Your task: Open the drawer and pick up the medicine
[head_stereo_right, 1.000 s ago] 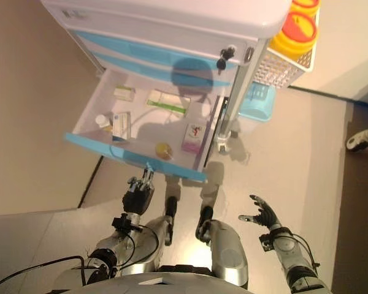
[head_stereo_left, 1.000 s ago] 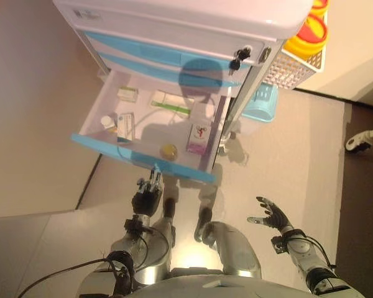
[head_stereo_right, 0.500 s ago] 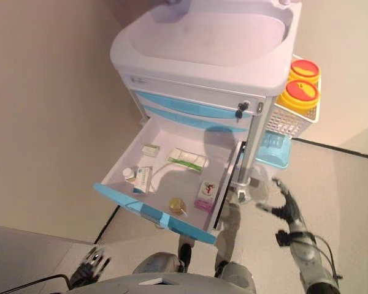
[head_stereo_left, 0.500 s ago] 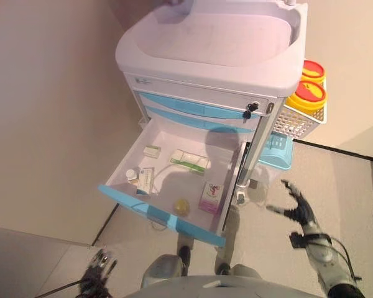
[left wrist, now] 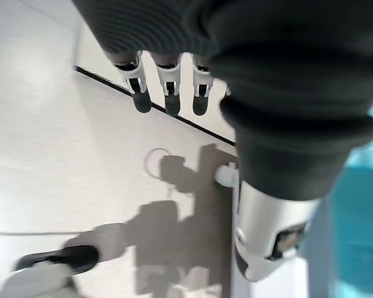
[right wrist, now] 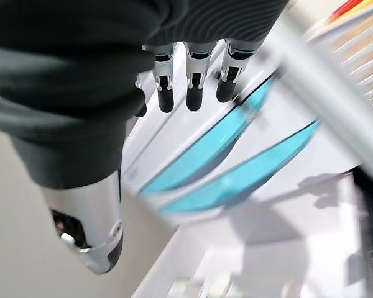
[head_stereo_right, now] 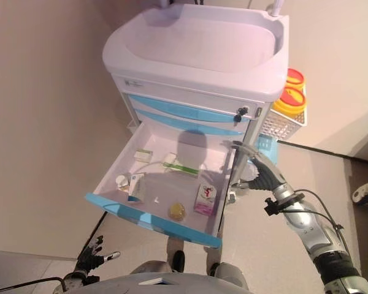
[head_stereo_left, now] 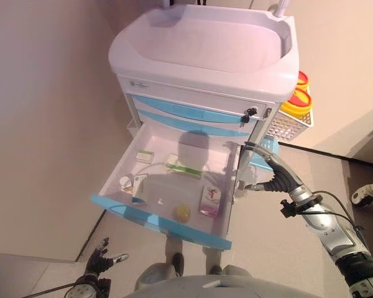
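Note:
The cart's lower drawer (head_stereo_left: 154, 221), with a blue front, stands pulled out. In it lie a pink and white medicine box (head_stereo_left: 210, 200), a yellow round piece (head_stereo_left: 182, 213), a green and white box (head_stereo_left: 184, 168), a small box (head_stereo_left: 144, 156), a white bottle (head_stereo_left: 125, 182) and an upright box (head_stereo_left: 138, 185). My right hand (head_stereo_left: 275, 176) is open and empty, raised beside the drawer's right rear corner, fingers pointing at the cart; its wrist view (right wrist: 193, 87) shows straight fingers facing the blue drawer fronts. My left hand (head_stereo_left: 99, 259) hangs low near the floor, open and empty.
The white cart top (head_stereo_left: 202, 46) is over the drawers, with a key (head_stereo_left: 250, 113) in the top lock. A white wire basket (head_stereo_left: 288, 126) with yellow, red-lidded tubs hangs on the cart's right side. A wall runs along the left. A white wheeled foot (head_stereo_left: 362, 196) is at far right.
The camera view has shifted. My right hand has risen and moved left, up to the drawer's right rear corner. My left hand stays low by the floor.

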Available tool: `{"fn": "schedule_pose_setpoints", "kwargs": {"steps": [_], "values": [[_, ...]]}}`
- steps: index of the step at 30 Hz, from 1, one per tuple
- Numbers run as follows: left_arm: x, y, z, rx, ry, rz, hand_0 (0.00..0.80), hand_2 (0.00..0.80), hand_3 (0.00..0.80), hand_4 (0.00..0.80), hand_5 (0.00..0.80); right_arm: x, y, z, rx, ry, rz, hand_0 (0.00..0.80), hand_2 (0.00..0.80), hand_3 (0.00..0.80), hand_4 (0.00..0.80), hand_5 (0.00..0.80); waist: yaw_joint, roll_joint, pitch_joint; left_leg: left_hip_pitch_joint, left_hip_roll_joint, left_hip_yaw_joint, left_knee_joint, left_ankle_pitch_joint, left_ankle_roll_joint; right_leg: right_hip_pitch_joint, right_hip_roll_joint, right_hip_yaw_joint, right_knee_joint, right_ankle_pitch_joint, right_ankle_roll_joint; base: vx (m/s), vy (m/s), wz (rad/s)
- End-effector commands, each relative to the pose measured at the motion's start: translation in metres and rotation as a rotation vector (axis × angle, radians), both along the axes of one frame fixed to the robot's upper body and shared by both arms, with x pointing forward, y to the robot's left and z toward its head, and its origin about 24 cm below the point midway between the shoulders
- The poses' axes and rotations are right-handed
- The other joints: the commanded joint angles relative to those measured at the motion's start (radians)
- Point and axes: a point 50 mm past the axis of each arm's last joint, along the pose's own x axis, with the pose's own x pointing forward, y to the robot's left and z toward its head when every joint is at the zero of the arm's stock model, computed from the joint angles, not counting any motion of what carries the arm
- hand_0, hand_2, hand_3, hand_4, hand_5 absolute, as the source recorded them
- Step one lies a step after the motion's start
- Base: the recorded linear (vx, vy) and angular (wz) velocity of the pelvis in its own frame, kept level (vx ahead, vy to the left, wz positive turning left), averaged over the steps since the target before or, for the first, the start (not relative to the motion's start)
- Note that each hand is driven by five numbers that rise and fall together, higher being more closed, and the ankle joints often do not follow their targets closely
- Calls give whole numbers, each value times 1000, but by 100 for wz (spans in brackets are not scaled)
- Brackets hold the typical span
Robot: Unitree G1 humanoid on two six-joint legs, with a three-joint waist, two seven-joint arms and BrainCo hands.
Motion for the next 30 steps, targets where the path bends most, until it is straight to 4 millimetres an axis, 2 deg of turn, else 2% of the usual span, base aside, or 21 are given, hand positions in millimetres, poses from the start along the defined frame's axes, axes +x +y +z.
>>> {"fn": "schedule_pose_setpoints", "kwargs": {"steps": [1, 7, 12, 22, 26, 27, 30], "values": [[-3, -2, -3, -39, 30, -13, 0, 0, 0, 0, 0, 13, 30, 28, -64, -125, 169, 0, 0, 0, 0, 0, 51, -3, 21, 18, -22, -25, 13, -95, -22, 91, 5, -12, -132, 55, 59, -6, 22, 8], [-6, -12, -8, -96, 87, -74, 0, 0, 0, 0, 0, 26, 58, 20, -260, -116, 312, 0, 0, 0, 0, 0, 108, -4, 15, 10, -28, -59, -12, -76, -25, 93, -7, -59, -137, 58, 63, -1, 12, 22], [-1, -14, -6, -113, 76, -121, 0, 0, 0, 0, 0, 39, 66, 8, -414, -62, 345, 0, 0, 0, 0, 0, 168, -11, 14, 11, -39, -105, -14, -70, -27, 108, -20, -106, -125, 49, 63, 21, -21, 30], [-4, -11, -6, -93, 114, -192, 0, 0, 0, 0, 0, 44, 65, -39, -781, -5, 379, 0, 0, 0, 0, 0, 263, -15, 12, 1, -51, -197, -36, -42, -42, 130, -19, -181, -123, 33, 50, 11, -37, 30], [-4, -11, -6, -89, 120, -217, 0, 0, 0, 0, 0, 43, 61, -51, -889, 17, 418, 0, 0, 0, 0, 0, 287, -16, 13, -3, -53, -222, -45, -31, -49, 135, -15, -198, -127, 29, 44, 11, -37, 14], [-5, -11, -6, -88, 121, -218, 0, 0, 0, 0, 0, 41, 61, -54, -908, 34, 434, 0, 0, 0, 0, 0, 293, -24, 13, 10, -50, -227, -54, -49, -57, 143, -9, -184, -126, 3, 41, 61, -92, 10], [-5, -12, -6, -83, 117, -233, 0, 0, 0, 0, 0, 35, 60, -63, -921, 82, 469, 0, 0, 0, 0, 0, 301, -29, 15, 7, -49, -238, -60, -42, -62, 144, -5, -190, -130, 1, 37, 11, -50, 9]]}}
